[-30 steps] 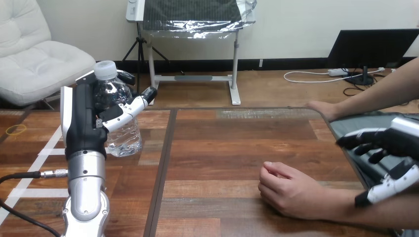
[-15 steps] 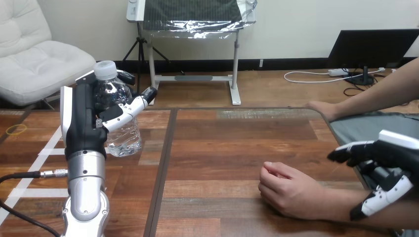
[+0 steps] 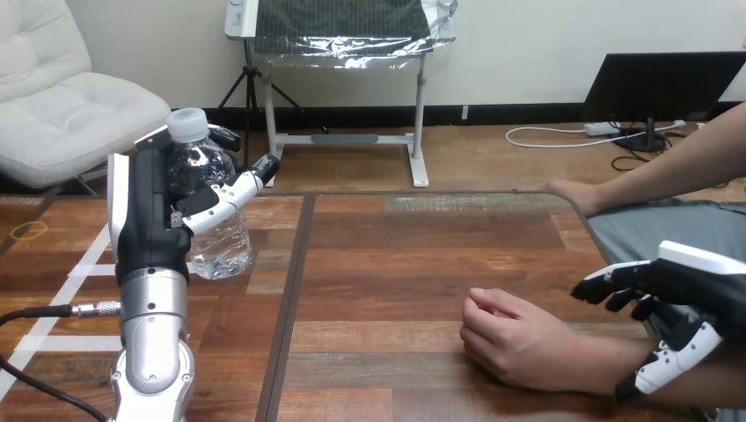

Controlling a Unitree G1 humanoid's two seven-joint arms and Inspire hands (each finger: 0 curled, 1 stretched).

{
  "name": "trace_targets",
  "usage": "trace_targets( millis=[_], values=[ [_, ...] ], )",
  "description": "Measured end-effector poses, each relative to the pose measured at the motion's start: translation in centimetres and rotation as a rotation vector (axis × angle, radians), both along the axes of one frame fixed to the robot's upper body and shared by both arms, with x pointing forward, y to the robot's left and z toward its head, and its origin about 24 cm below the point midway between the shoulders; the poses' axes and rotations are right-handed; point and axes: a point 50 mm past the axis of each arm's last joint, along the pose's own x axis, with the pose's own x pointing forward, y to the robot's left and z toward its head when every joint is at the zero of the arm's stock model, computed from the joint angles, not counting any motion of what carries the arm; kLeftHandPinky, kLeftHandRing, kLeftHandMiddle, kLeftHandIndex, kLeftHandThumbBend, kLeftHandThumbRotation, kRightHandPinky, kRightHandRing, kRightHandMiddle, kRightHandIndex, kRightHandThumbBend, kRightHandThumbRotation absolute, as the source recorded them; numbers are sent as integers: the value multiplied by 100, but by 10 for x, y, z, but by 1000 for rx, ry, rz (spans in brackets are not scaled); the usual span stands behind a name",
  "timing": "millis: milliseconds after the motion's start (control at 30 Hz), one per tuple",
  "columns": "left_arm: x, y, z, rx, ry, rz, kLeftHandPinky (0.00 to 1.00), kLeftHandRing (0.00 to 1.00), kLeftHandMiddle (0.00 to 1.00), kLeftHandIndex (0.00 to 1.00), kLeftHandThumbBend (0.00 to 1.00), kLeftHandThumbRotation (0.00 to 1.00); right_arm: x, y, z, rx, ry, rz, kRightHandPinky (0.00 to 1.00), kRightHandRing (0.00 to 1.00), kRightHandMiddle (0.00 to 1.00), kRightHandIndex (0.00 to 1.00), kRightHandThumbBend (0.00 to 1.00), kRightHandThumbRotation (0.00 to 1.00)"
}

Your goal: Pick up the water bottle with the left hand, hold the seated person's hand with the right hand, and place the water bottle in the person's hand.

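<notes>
A clear water bottle [image 3: 214,233] with a white cap stands upright at the table's left, held off the wood in my left hand [image 3: 151,211], whose fingers and thumb curl round it. The person's hand [image 3: 519,341] rests as a loose fist on the table at the lower right, forearm running off to the right. My right hand [image 3: 682,299] hovers open just above that wrist, fingers pointing left and thumb hanging below beside the forearm, not closed on it. The person's other hand [image 3: 576,193] lies on the table's far right edge.
The wooden table [image 3: 396,255] has a dark seam running front to back left of centre. White tape lines [image 3: 62,290] mark its left part, and a yellow rubber band [image 3: 28,231] lies at the far left edge.
My right hand has moved left and downward, from beyond the table's right edge to just over the person's wrist. The left hand and the bottle have stayed put.
</notes>
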Motion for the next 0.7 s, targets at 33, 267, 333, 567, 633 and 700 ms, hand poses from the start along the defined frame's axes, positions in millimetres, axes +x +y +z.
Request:
trace_targets(
  millis=[33, 267, 333, 567, 633, 700],
  values=[
    [0, 0, 0, -1, 0, -1, 26, 31, 37, 43, 62, 0, 0, 0, -1, -2, 0, 4, 73, 80, 83, 82, 100, 8],
    [0, 0, 0, -1, 1, -3, 26, 32, 37, 43, 62, 0, 0, 1, -8, -18, 6, 13, 72, 80, 83, 82, 100, 8],
    [0, 0, 0, -1, 1, -3, 26, 32, 37, 43, 62, 0, 1, 1, -9, -24, 6, 15, 71, 80, 83, 82, 100, 8],
    [0, 0, 0, -4, 1, -5, 26, 31, 37, 43, 63, 0, 4, 2, -13, -60, -9, 13, 69, 78, 82, 81, 100, 8],
    [0, 0, 0, -7, 1, -6, 26, 31, 37, 43, 63, 0, 5, 2, -13, -74, -13, 15, 68, 78, 81, 81, 100, 8],
    [0, 0, 0, -8, 1, -6, 26, 31, 37, 43, 63, 0, 6, 2, -14, -90, -15, 17, 68, 78, 81, 81, 100, 8]
  ],
)
